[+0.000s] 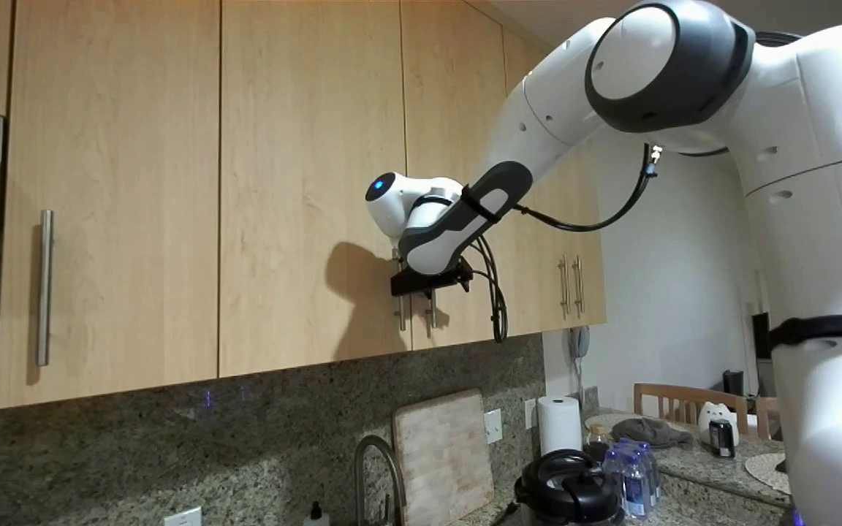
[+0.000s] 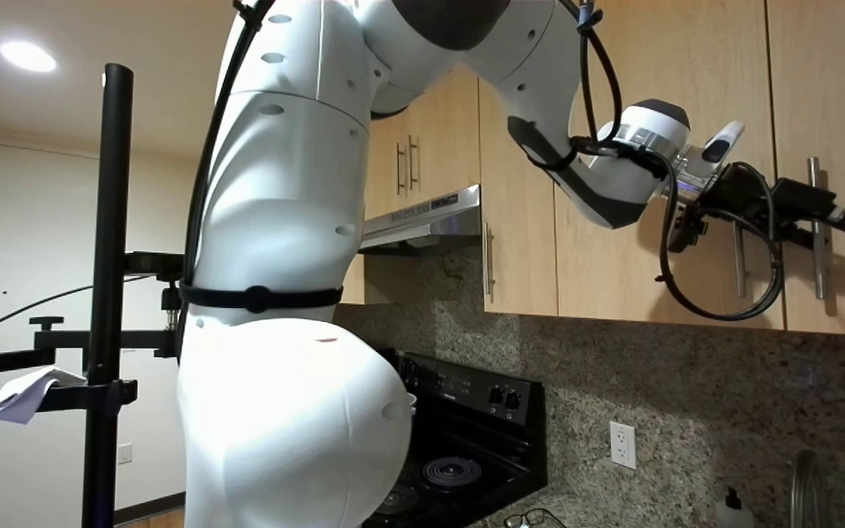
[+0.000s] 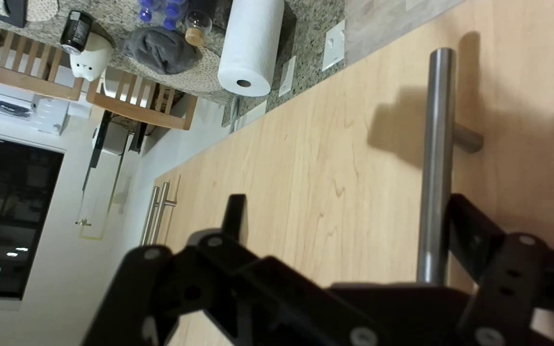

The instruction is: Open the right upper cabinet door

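Gripper (image 3: 349,216): I have its fingers (image 3: 474,235) wide apart. In the wrist view the metal handle (image 3: 435,158) shows between them, at 2 o'clock; I can't tell if one touches it.
Right upper cabinet door (image 1: 450,80): closed, 12 o'clock from my gripper in an exterior view.
Next handle (image 1: 400,314): just beside, 9 o'clock, partly hidden.
Paper towel roll (image 3: 250,48): 11 o'clock in the wrist view, well apart.
Arm (image 1: 636,55): bent, sloping down from 1 o'clock.

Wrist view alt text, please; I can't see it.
The open hand has a metal bar handle between its fingers, close to the picture-right one; contact is unclear. Behind the handle is a pale wood cabinet door. The picture is upside down, with a paper towel roll at the top.
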